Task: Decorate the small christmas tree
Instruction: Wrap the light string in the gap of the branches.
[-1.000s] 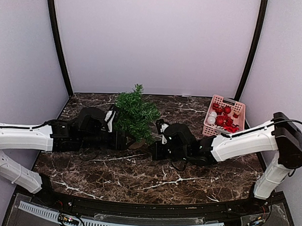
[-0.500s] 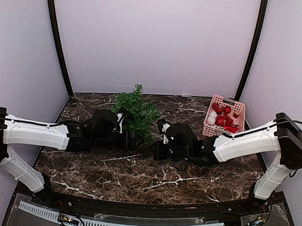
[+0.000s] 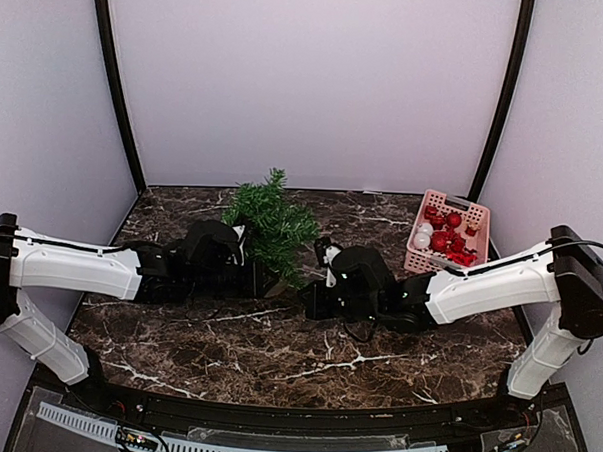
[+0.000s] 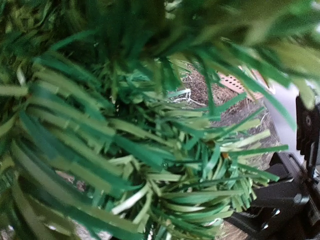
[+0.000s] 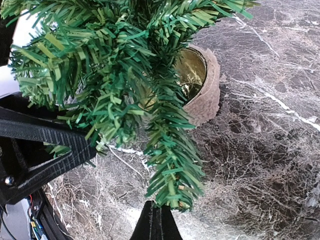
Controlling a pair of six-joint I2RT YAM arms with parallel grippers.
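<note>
The small christmas tree [image 3: 272, 223] stands at the back middle of the marble table, bushy and dark green. Its round tan base [image 5: 205, 95] shows in the right wrist view. My left gripper [image 3: 267, 281] lies low at the foot of the tree from the left. Green needles [image 4: 150, 150] fill the left wrist view and hide its jaws. One of its black fingers [image 5: 55, 142] pokes into the lower branches. My right gripper [image 5: 157, 222] is shut, with a drooping branch tip [image 5: 175, 192] right at its fingertips; whether it pinches the tip is unclear.
A pink basket [image 3: 469, 209] with red and white ornaments stands at the back right, next to the right arm's forearm [image 3: 479, 279]. Dark posts rise at both back corners. The right gripper's black body [image 4: 280, 200] sits close beside the tree.
My left arm has stretched to the right, bringing its gripper in under the tree's lower branches. The right gripper has stayed nearly still. The tree stays upright.
</note>
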